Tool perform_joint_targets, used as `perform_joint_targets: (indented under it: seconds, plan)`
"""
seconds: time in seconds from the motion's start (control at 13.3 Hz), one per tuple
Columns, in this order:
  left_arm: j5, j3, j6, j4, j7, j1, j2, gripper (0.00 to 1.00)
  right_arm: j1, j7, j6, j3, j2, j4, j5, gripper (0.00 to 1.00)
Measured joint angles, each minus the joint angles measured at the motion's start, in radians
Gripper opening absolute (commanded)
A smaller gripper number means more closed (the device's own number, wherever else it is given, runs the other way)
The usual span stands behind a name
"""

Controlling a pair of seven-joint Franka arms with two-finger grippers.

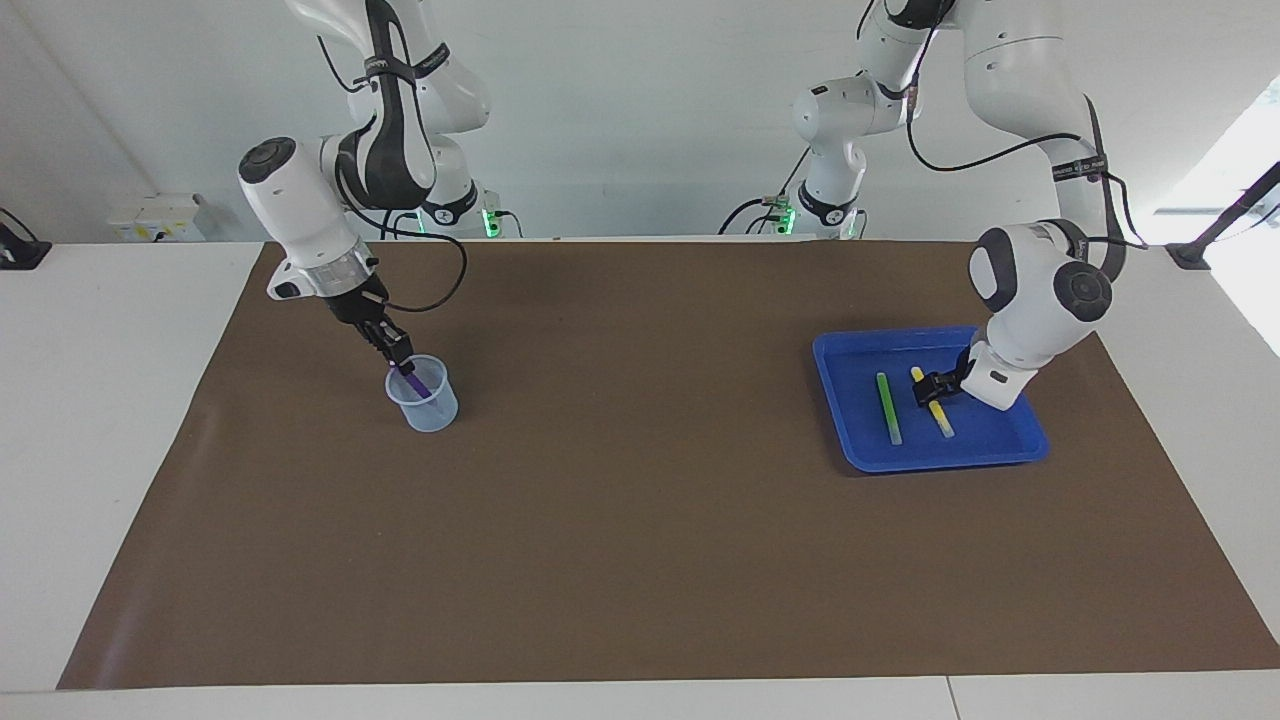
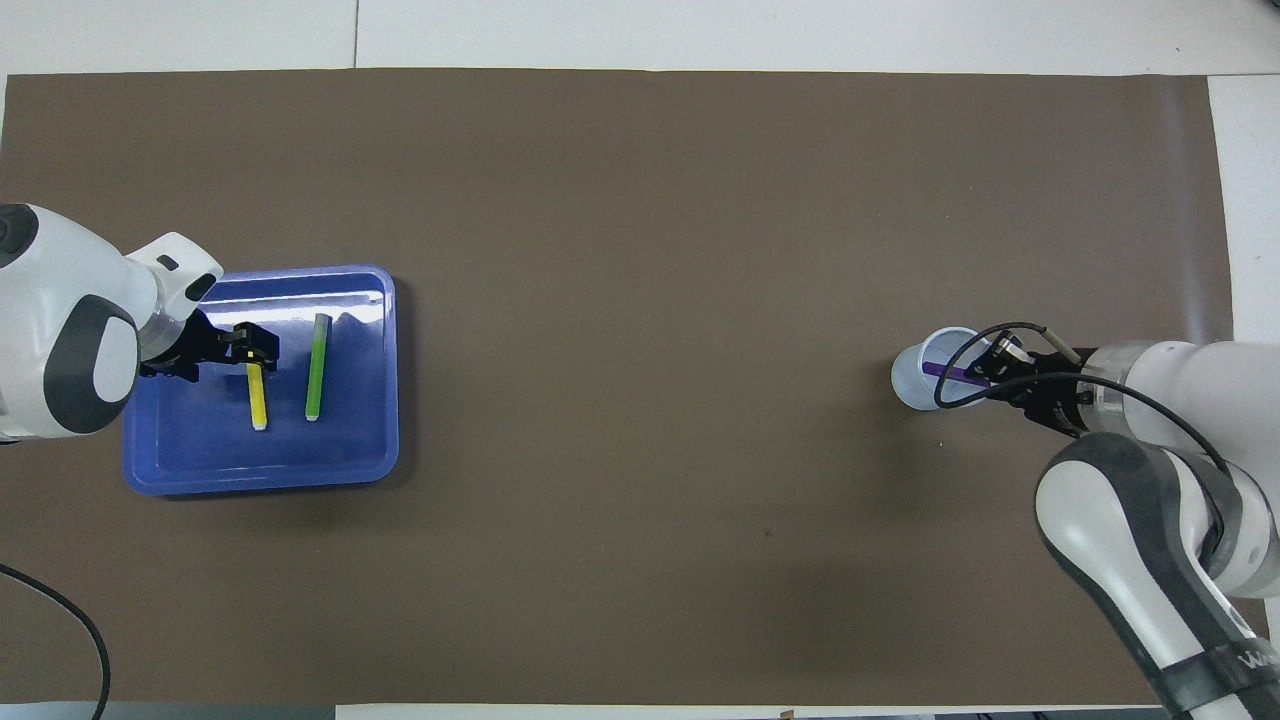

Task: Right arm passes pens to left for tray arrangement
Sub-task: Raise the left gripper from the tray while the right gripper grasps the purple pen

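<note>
Right gripper (image 1: pixel 401 355) dips into the mouth of the small clear cup (image 1: pixel 424 405) at the right arm's end of the table, fingers closing on the top of the purple pen (image 1: pixel 419 384) that stands tilted inside. Left gripper (image 1: pixel 929 390) sits low in the blue tray (image 1: pixel 940 456) around the yellow pen (image 1: pixel 940 417); whether it grips or has let go I cannot tell. Just beside it lies the green pen (image 1: pixel 888 407). Two pens are placed, judging by this; the purple one is left to pass over
</note>
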Motion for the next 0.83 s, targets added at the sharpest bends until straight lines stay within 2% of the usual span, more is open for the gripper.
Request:
perform_joint_targets:
  seconds: [0.38, 0.6, 0.83]
  plan:
    - [-0.076, -0.014, -0.287, 0.216, -0.105, -0.003, -0.022, 1.0, 0.001, 0.0, 0.012, 0.001, -0.007, 0.011, 0.004, 0.0]
    - [-0.165, -0.024, -0.348, 0.25, -0.223, -0.009, -0.087, 1.0, 0.003, 0.0, -0.023, 0.005, -0.007, 0.066, 0.004, 0.0]
    - [-0.215, -0.026, -0.364, 0.25, -0.37, -0.045, -0.159, 0.95, 0.007, 0.0, -0.18, 0.006, -0.013, 0.195, 0.004, 0.0]
